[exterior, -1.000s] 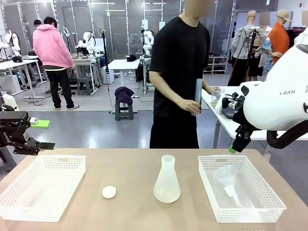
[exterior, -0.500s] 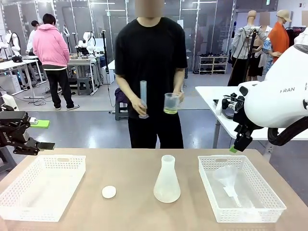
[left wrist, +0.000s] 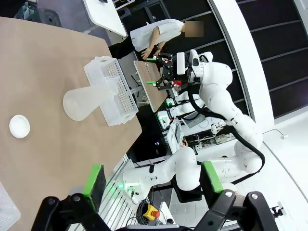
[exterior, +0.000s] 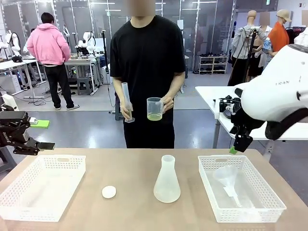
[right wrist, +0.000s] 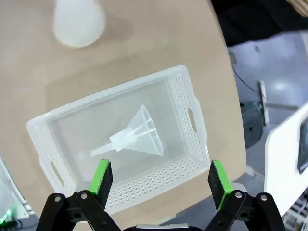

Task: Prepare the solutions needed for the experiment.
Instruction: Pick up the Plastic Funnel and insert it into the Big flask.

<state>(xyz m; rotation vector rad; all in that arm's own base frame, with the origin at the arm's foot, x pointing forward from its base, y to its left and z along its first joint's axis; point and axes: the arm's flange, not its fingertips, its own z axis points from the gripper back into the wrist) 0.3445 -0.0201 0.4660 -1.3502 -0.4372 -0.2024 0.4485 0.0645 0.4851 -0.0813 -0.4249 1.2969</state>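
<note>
A person stands at the far side of the table and holds a clear beaker (exterior: 155,109) in one hand. In its bottom lies the solutions' shallow yellow-green layer (exterior: 154,117). The other hand holds a tall clear measuring cylinder (exterior: 126,103). A translucent conical flask (exterior: 167,180) stands mid-table, also in the wrist views (left wrist: 86,101) (right wrist: 79,21). My left gripper (exterior: 45,145) (left wrist: 153,178) hovers open off the table's left edge. My right gripper (exterior: 234,148) (right wrist: 159,177) hangs open above the right basket (right wrist: 192,120), nothing between its fingers.
A white basket (exterior: 41,185) sits on the left of the table. The right basket (exterior: 240,190) holds a clear funnel (exterior: 228,180) (right wrist: 139,132). A small white round cap (exterior: 109,192) (left wrist: 19,126) lies left of the flask.
The person has walked from the side table at the right to the middle of the far side, bringing the cylinder and beaker. Both grippers stay open; the left is still, the right has turned a little.
</note>
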